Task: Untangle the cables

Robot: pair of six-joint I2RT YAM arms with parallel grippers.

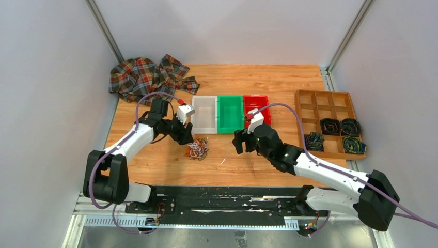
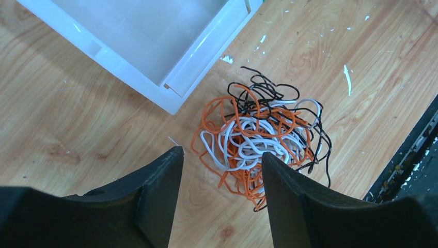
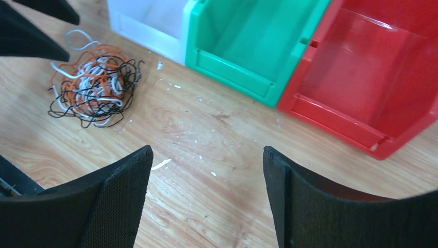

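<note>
The cables (image 1: 197,149) lie as one tangled heap of thin black, orange and white wires on the wooden table, just in front of the white bin (image 1: 204,114). My left gripper (image 1: 185,135) hovers at the heap's left edge. In the left wrist view its jaws are open, and the cables (image 2: 258,134) spread just ahead of the left gripper (image 2: 222,152), partly behind one finger. My right gripper (image 1: 238,142) is open to the right of the heap, apart from it. In the right wrist view the cables (image 3: 95,85) sit far to the left of the right gripper (image 3: 207,150), which holds nothing.
A green bin (image 1: 230,113) and a red bin (image 1: 256,109) stand in a row beside the white bin. A wooden compartment tray (image 1: 324,106) at the right holds dark coiled cords. A plaid cloth (image 1: 147,77) lies at the back left.
</note>
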